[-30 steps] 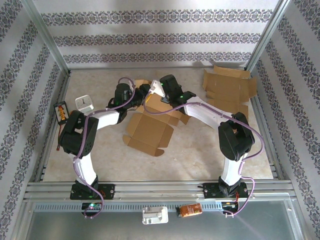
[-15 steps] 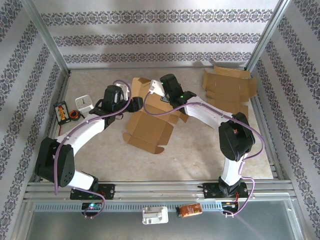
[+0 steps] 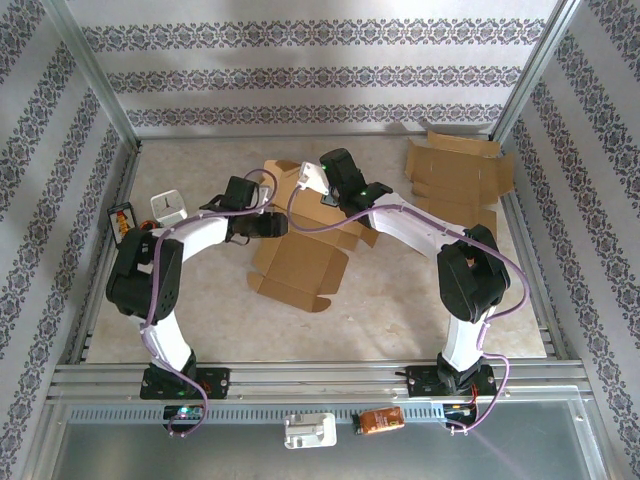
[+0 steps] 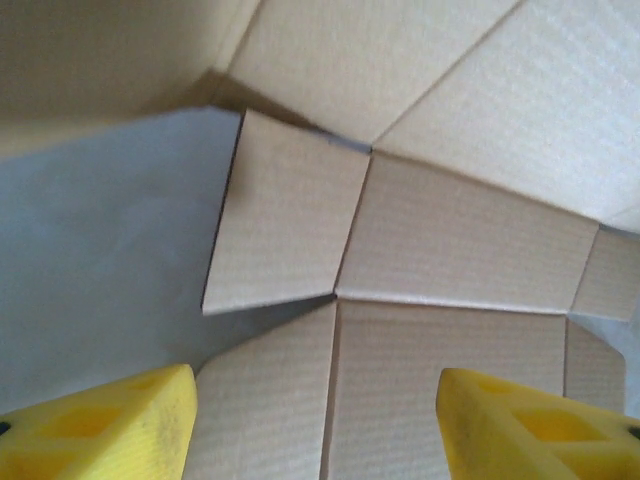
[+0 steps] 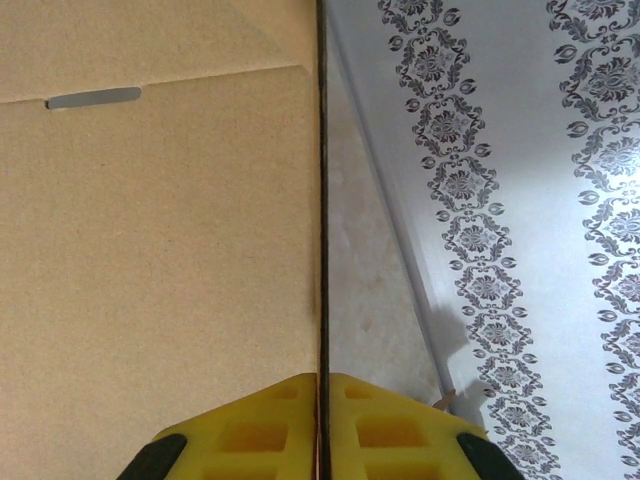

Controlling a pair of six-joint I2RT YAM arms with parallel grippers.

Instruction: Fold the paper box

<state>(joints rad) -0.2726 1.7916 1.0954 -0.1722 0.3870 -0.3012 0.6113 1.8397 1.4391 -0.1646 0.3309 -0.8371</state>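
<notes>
1. Two grippers are working at a brown, partly folded corrugated cardboard box [image 3: 300, 262], which is lying mid-table on the pale marbled tabletop [image 3: 400, 310].
2. The right gripper [image 5: 322, 392] is pinching the thin edge of a box panel [image 5: 160, 250], yellow fingers [image 5: 260, 420] clenched flat against it.
3. The left gripper [image 4: 315, 390] is hovering over the box's creased flaps [image 4: 290, 230], jaws standing wide, grasping nothing.
4. A second flattened cardboard blank [image 3: 458, 180] is lying in the far right corner.

Brown paper box [image 3: 300, 262] lies half-open on table [image 3: 400, 300], rear panel seemingly upright.
</notes>
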